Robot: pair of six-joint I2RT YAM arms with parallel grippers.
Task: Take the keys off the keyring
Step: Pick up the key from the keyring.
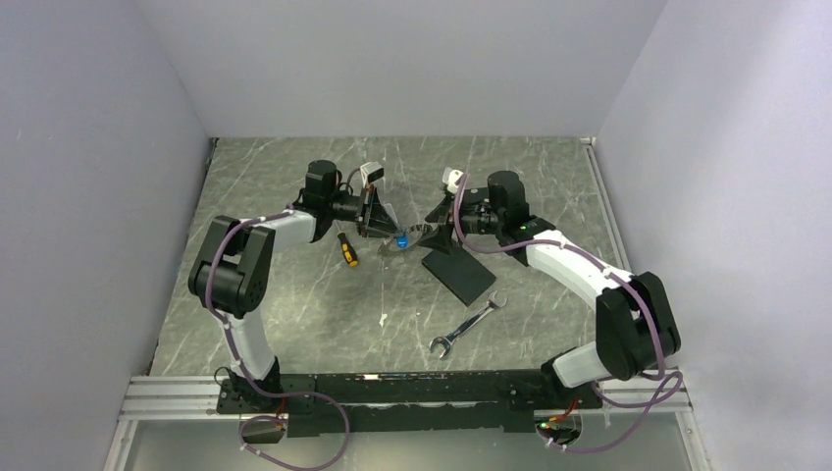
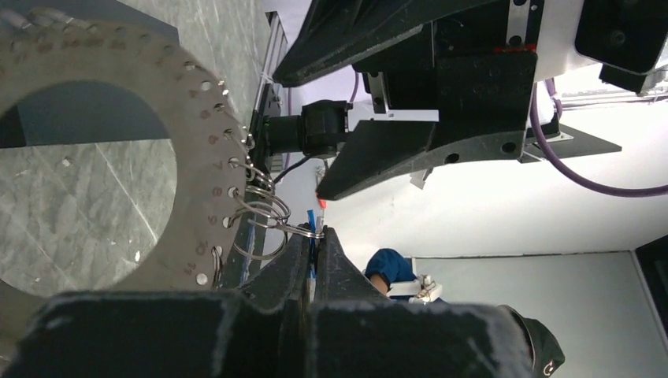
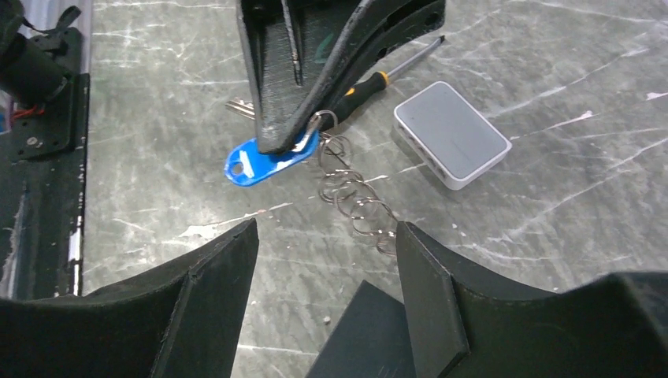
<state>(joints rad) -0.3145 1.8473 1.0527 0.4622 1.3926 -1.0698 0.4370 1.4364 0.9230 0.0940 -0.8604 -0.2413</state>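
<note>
Your left pincer point(image 3: 277, 140) grips the blue tag point(image 3: 252, 167) mid-counter point(image 3: 551, 197). Small wire rings point(image 3: 354, 197) trail from it toward 4 o'clock, linking to the keyring point(image 2: 201, 150). Your right pincer point(image 3: 327, 232) stands wide and empty at their 6 o'clock.

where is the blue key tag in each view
top external: blue tag at mid-picture.
left wrist: only a thin blue edge, pinched in the left gripper.
right wrist: upper left of centre.
shared landmark: left gripper, shut on it.
</note>
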